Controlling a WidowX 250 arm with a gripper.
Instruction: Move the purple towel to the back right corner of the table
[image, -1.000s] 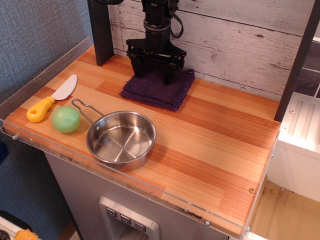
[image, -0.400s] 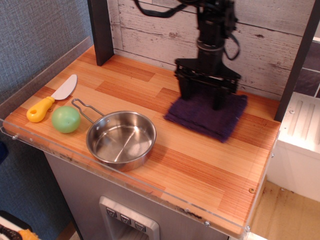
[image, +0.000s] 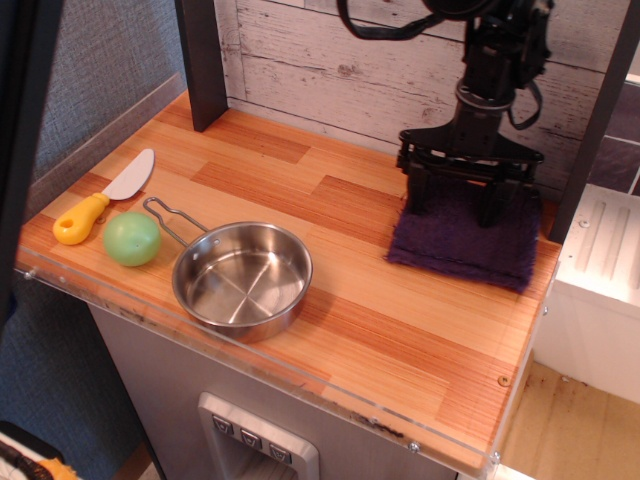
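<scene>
We see an evenly, softly lit scene with warm daylight tone. The steel pan (image: 242, 277) carries bright reflections on its inner wall. The purple towel (image: 466, 238) reads dark purple, its texture still visible. A dark blurred band covers the left edge; shadows on the table (image: 300, 200) are faint.

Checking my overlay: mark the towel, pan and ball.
towel (image: 460, 250), table camera view, front half of the cloth
pan (image: 240, 282), table camera view, inner floor
ball (image: 132, 239), table camera view, centre

one high front view (slightly left) looks down over the table (image: 400, 330).
</scene>
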